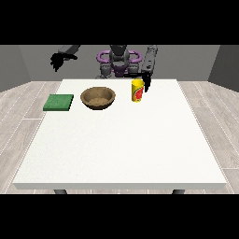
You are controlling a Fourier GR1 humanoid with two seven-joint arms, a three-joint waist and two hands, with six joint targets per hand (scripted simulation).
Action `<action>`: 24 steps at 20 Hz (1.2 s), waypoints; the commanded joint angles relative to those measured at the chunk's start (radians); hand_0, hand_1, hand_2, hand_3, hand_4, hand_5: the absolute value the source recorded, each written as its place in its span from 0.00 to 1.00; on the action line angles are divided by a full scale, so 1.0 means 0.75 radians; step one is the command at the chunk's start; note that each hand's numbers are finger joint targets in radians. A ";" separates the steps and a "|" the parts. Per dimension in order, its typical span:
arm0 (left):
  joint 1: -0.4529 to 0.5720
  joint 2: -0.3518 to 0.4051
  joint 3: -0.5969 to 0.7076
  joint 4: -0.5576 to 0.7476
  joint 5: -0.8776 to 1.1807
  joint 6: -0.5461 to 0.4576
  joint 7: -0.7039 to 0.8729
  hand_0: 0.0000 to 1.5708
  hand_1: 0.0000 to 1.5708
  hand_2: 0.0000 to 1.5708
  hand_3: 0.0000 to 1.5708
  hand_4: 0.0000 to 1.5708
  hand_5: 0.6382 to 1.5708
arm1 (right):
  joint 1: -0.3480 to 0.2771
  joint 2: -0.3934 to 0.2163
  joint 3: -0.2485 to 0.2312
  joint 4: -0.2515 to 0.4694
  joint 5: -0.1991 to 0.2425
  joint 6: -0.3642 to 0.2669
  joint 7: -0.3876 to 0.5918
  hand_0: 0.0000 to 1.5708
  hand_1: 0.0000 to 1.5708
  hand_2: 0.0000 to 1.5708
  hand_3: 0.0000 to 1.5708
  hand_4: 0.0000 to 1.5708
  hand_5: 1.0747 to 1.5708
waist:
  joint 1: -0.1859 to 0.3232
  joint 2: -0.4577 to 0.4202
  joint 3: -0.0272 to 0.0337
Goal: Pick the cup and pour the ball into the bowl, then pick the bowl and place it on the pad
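Grey walls and a pale plank floor surround a large white counter (121,140), with the robot standing at its far edge. On the far half of the counter three things sit in a rough row. At the left lies a flat green pad (59,102), close to the counter's left edge. Right of it, a little apart, stands a brown wooden bowl (98,97), upright with its opening facing up. Further right, separated from the bowl by a bare strip of counter, a yellow cup (137,90) with a red mark on its side stands upright. Whether a ball is inside the cup cannot be seen.

The hand at the view's right (146,82) hangs just beside the cup's far right side; whether it touches the cup, and how its fingers lie, I cannot tell. The hand at the view's left (57,60) is raised in the air beyond the counter's far left corner, well apart from the pad, its fingers hanging relaxed and holding nothing.
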 commanded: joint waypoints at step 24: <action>-0.525 0.147 -0.335 0.679 -0.793 0.661 0.545 0.84 0.84 1.00 1.00 0.79 0.99 | -0.183 -0.214 -0.122 0.246 -0.115 0.075 0.217 0.00 0.00 0.00 0.00 0.37 0.99 | -0.041 -0.203 0.0058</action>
